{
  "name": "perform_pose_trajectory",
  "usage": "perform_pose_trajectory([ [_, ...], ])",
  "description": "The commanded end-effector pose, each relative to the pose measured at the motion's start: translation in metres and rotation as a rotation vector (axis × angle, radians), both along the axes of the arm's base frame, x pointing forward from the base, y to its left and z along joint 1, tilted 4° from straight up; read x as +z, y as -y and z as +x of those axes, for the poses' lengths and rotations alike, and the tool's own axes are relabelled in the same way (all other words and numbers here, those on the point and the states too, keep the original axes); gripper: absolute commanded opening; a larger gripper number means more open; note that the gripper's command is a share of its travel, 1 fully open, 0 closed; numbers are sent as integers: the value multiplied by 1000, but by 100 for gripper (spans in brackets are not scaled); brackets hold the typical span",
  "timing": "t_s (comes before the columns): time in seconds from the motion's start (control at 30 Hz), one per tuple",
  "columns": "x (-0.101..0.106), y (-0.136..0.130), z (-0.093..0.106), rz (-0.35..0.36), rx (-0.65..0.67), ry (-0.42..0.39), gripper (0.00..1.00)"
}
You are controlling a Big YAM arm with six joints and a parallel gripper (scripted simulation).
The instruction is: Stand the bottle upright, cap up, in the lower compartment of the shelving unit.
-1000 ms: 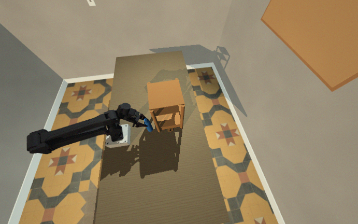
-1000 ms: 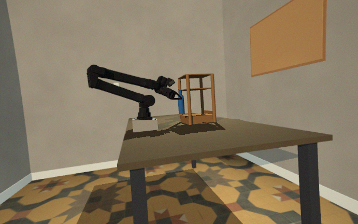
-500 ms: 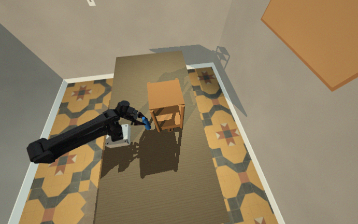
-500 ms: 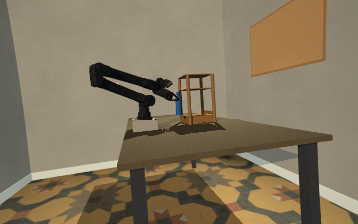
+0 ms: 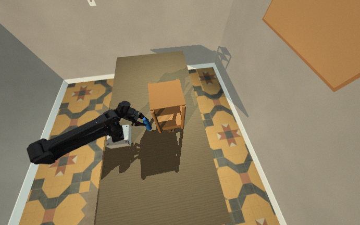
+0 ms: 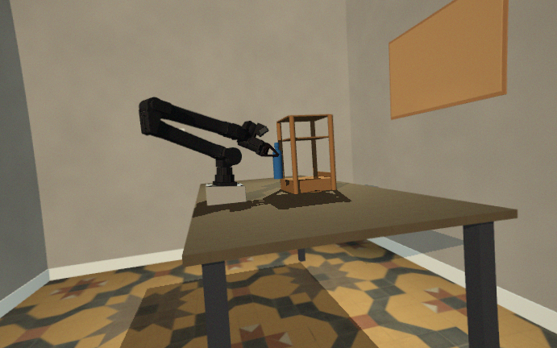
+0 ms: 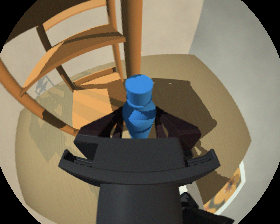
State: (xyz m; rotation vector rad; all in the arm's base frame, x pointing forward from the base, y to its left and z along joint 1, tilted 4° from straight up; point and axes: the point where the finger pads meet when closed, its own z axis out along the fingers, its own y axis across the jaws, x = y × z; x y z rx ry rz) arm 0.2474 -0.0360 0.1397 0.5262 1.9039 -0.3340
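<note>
My gripper is shut on the blue bottle near its top. The bottle hangs upright, cap up, just outside the open side of the orange shelving unit. In the exterior view the bottle stands beside the unit's near post, its base above the table and about level with the front lip of the lower compartment. In the wrist view the bottle sits between my fingers, with the shelf rails ahead on the left.
The shelving unit has four corner posts, a middle shelf and a solid top. My white base block stands on the table to the left of the unit. The table's right edge lies close to the unit.
</note>
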Motion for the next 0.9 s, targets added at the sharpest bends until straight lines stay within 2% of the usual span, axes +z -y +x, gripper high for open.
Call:
perform_pose_trajectory([
  [0.0,44,-4,9,35,-9,80,30],
  [0.23,44,-8,9,34,3,78,30],
  [0.53,47,-60,21,33,178,83,30],
  [0.87,48,-59,23,24,175,80,30],
])
